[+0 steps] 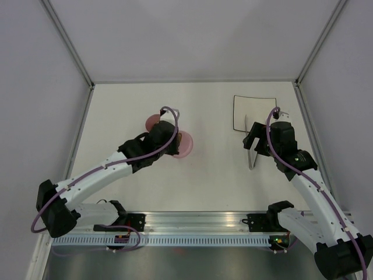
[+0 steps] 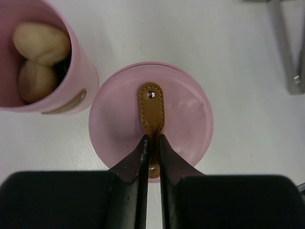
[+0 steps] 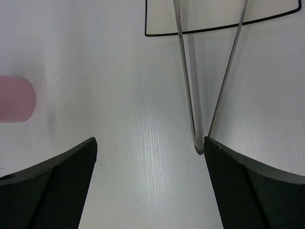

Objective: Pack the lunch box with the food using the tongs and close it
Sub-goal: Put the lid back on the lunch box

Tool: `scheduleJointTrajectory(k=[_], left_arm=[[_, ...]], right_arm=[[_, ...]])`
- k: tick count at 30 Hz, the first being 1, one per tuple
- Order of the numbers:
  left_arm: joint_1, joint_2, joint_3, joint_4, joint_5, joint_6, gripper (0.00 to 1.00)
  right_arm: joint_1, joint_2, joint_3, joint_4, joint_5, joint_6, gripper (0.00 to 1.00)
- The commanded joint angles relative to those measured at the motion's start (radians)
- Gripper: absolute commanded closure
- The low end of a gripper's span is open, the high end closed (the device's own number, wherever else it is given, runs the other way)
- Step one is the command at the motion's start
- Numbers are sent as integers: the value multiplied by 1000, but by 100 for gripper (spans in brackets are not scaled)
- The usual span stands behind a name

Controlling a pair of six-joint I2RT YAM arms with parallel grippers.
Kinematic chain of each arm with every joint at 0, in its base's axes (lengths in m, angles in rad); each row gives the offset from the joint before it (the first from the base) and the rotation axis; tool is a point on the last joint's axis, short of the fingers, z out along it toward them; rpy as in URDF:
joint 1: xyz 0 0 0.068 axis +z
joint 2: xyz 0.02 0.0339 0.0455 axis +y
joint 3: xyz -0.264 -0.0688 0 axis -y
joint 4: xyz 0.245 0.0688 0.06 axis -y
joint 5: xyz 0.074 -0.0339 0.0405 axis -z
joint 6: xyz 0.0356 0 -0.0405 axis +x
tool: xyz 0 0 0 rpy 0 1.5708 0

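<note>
The pink lunch box tub point(image 2: 82, 67) stands open at upper left of the left wrist view, with pale beige balls of food point(image 2: 40, 43) inside. Just right of it the pink lid point(image 2: 190, 119) is held up above the table. My left gripper point(image 2: 152, 139) is shut on the lid's brown handle point(image 2: 151, 107). From above, the left wrist covers most of the tub point(image 1: 151, 122) and the lid point(image 1: 185, 147). The silver tongs point(image 3: 187, 95) lie on the table, their joined end beside the right finger of my open right gripper point(image 3: 150, 143), tips reaching onto the plate.
A white square plate with a dark edge point(image 1: 253, 108) lies at the back right, and it also shows in the right wrist view as the plate point(image 3: 162, 14). Grey walls enclose the table on three sides. A pink part of the lunch box point(image 3: 14, 98) shows at far left.
</note>
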Motion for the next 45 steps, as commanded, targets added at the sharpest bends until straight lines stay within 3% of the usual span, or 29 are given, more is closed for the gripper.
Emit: scheduleJointTrajectory(k=[1, 4, 7, 11, 21, 45], left_arm=[[4, -84, 137, -23, -20, 88, 89], [39, -119, 185, -27, -23, 143, 88], [210, -115, 234, -55, 69, 180, 87], [313, -63, 323, -135, 144, 255, 87], [341, 187, 526, -278, 199, 375, 87], [380, 339, 409, -263, 123, 367, 87]], right_arm=[[-3, -10, 28, 2, 24, 19, 2], [-3, -10, 24, 7, 22, 19, 2], [-3, -4, 21, 9, 13, 18, 2], [-4, -8, 18, -4, 17, 18, 2], [-3, -19, -14, 2, 16, 29, 2], [-3, 22, -31, 25, 10, 13, 2]])
